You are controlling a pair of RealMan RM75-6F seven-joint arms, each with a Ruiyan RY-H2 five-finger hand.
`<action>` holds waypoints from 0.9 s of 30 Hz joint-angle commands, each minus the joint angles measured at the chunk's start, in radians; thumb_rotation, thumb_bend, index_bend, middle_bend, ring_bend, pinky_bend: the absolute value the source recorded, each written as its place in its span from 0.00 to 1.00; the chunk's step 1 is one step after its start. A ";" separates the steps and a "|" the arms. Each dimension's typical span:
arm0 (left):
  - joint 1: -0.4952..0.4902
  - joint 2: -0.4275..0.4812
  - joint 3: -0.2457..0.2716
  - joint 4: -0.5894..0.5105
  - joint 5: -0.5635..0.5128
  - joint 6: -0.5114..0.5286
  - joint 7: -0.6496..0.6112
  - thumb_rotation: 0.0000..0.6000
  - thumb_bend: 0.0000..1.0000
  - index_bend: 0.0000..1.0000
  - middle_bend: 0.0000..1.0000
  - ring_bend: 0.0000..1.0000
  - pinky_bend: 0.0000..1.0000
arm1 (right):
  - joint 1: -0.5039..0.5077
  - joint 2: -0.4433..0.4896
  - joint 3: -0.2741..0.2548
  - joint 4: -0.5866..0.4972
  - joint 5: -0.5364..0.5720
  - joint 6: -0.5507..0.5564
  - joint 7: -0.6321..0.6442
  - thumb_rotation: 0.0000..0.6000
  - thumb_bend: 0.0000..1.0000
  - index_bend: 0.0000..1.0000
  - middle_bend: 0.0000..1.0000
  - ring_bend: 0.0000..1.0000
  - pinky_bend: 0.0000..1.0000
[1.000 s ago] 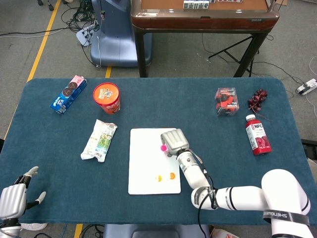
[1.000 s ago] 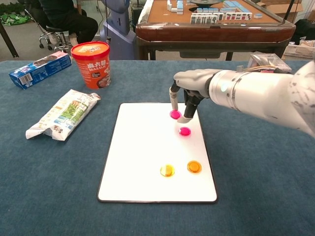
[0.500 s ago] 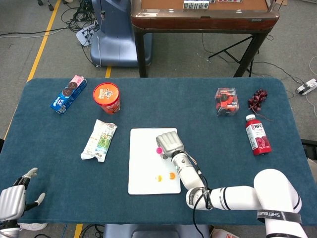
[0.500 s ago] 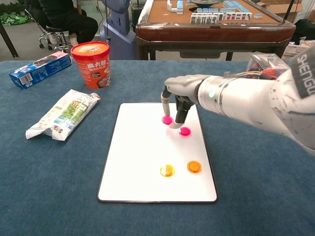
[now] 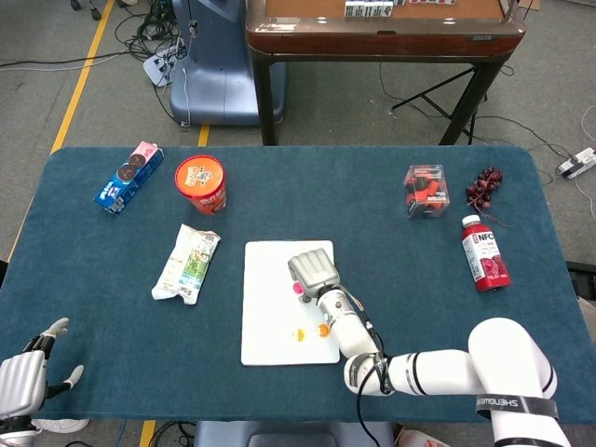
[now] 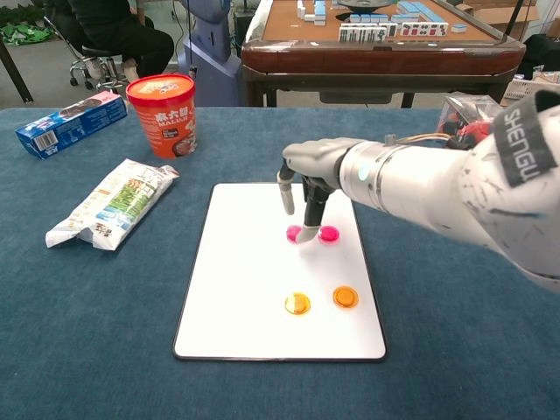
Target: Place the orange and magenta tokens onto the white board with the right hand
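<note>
The white board point(image 6: 254, 289) lies flat on the blue table point(image 6: 455, 350), and everything else is placed around it. Four tokens rest on the board: an orange token point(image 6: 346, 297) and a yellow-orange token point(image 6: 297, 304) side by side toward its near edge, and two magenta tokens further up, one point(image 6: 329, 234) close to the board's right edge and another point(image 6: 294, 233) just left of it.

The right hand point(image 6: 308, 171) hangs over the upper part of the board with its fingers point(image 6: 287, 194) pointing down. One fingertip touches or nearly touches the left magenta token; that token is already lying free on the board. In the head view the hand's back covers one magenta token, and the other shows at its left edge.

The left hand point(image 5: 20, 377) sits low off the board's near-left side, at the table's corner, its fingers spread and holding nothing.

Left of the board lies a snack packet point(image 6: 114, 203); beyond it stand an orange cup point(image 6: 163, 114) and a blue biscuit box point(image 6: 68, 122). Right of the board, well apart, are a red juice bottle point(image 5: 484, 253), a clear box point(image 5: 426, 190) and a bunch of dark grapes point(image 5: 483, 188).
</note>
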 commanded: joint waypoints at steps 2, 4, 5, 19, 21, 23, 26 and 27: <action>0.000 -0.001 0.000 0.001 0.000 -0.001 0.000 1.00 0.24 0.20 0.30 0.31 0.65 | -0.001 -0.001 -0.001 0.003 0.000 -0.001 0.003 1.00 0.03 0.46 1.00 1.00 1.00; 0.000 -0.002 0.001 0.001 0.001 -0.001 0.001 1.00 0.24 0.20 0.30 0.31 0.65 | -0.002 -0.002 -0.001 0.005 -0.002 -0.001 0.006 1.00 0.03 0.46 1.00 1.00 1.00; 0.000 -0.002 0.001 0.001 0.001 -0.001 0.001 1.00 0.24 0.20 0.30 0.31 0.65 | -0.003 -0.002 -0.001 0.005 -0.004 -0.001 0.008 1.00 0.03 0.46 1.00 1.00 1.00; -0.015 0.009 -0.015 -0.017 0.005 -0.004 0.012 1.00 0.24 0.20 0.30 0.31 0.65 | -0.088 0.157 -0.034 -0.122 -0.092 0.081 0.051 1.00 0.04 0.46 1.00 1.00 1.00; -0.020 0.015 -0.019 -0.025 0.007 -0.005 0.018 1.00 0.24 0.20 0.30 0.31 0.65 | -0.112 0.201 -0.043 -0.155 -0.110 0.090 0.068 1.00 0.05 0.46 0.99 1.00 1.00; -0.027 0.022 -0.024 -0.037 0.009 -0.008 0.025 1.00 0.24 0.20 0.30 0.31 0.65 | -0.142 0.253 -0.059 -0.190 -0.137 0.104 0.087 1.00 0.05 0.46 0.95 0.97 1.00; -0.039 0.036 -0.033 -0.059 0.010 -0.016 0.033 1.00 0.24 0.20 0.30 0.31 0.65 | -0.188 0.327 -0.085 -0.237 -0.178 0.122 0.117 1.00 0.05 0.46 0.82 0.86 1.00; -0.043 0.040 -0.035 -0.066 0.009 -0.019 0.035 1.00 0.24 0.20 0.30 0.31 0.65 | -0.201 0.347 -0.093 -0.250 -0.189 0.125 0.127 1.00 0.05 0.46 0.76 0.81 1.00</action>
